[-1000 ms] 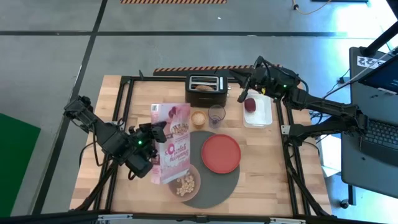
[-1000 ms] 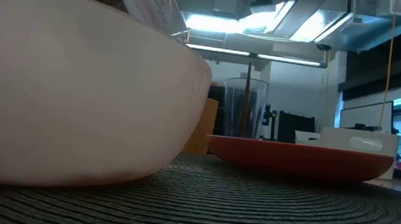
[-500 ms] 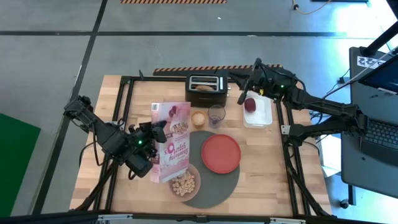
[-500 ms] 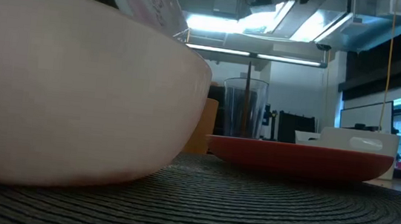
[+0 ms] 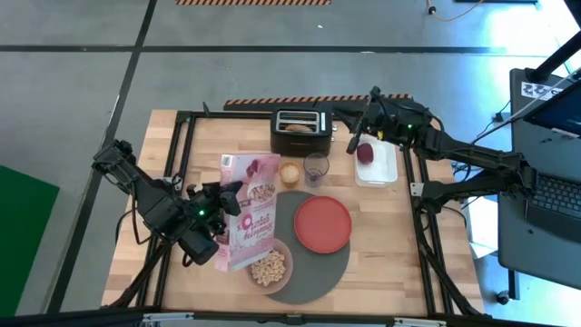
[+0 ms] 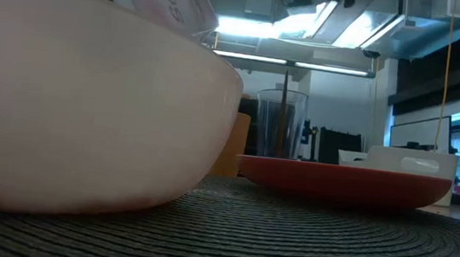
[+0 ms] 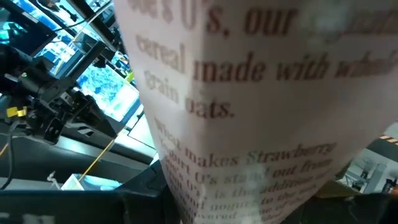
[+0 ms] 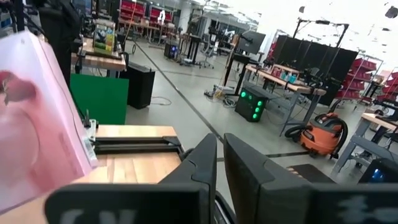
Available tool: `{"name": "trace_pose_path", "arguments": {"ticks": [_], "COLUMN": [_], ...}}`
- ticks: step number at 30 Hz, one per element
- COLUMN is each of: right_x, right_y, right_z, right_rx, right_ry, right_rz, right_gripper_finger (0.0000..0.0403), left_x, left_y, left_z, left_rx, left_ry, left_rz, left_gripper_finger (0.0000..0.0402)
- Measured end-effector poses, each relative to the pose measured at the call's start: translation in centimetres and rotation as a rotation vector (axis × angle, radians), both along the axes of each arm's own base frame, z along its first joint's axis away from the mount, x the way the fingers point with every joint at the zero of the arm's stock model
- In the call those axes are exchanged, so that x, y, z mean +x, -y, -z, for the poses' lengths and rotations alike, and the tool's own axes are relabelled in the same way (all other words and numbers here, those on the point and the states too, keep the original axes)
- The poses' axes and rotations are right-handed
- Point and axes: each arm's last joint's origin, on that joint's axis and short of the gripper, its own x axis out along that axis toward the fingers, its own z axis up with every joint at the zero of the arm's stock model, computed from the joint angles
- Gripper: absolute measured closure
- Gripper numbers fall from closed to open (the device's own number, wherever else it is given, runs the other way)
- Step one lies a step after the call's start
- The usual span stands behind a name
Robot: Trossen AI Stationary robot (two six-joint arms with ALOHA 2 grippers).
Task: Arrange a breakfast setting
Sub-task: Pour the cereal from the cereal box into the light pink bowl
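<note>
Left claw (image 5: 216, 218), left-center of the high view, is clamped on one pink cereal box (image 5: 245, 211). The box is tilted with its lower end over the bowl; in the left wrist view its printed panel (image 7: 261, 106) fills most of the frame.

One pale bowl (image 5: 268, 263) sits at lower center on the left edge of the one dark-grey mat (image 5: 318, 277), with tan cereal (image 5: 269, 267) in it. One red plate (image 5: 322, 224) is on the mat just right of the box, apart from the bowl.

Above the mat there is one small tan cup (image 5: 290, 173) and one clear glass (image 5: 316, 168), side by side. One black toaster (image 5: 300, 132) stands at the bench's (image 5: 381, 263) top edge, with something tan in a slot.

Upper right: one white tray (image 5: 379, 167) holding one dark-red fruit (image 5: 365, 153). Right claw (image 5: 359, 136) hovers at the tray's upper-left corner, its fingers (image 8: 249, 174) close together with a narrow gap and nothing between them.
</note>
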Motion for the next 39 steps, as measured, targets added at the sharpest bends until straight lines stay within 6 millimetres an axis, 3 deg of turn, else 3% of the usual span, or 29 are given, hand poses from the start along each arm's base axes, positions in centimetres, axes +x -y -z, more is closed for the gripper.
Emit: {"name": "trace_pose_path", "arguments": {"ticks": [22,39], "right_x": [0.0,-0.01], "right_y": [0.01,0.05], "right_z": [0.25,0.26], "right_rx": [0.008,0.008], "right_ry": [-0.025,-0.026], "right_rz": [0.001,0.013], "right_gripper_finger": [0.0368,0.0368], "left_x": [0.55,0.54], "left_y": [0.3,0.65], "left_z": [-0.31,-0.05], "left_rx": [0.092,0.035], "left_ry": [0.027,-0.023], "left_rz": [0.034,0.061], "left_gripper_finger": [0.0244,0.0244]}}
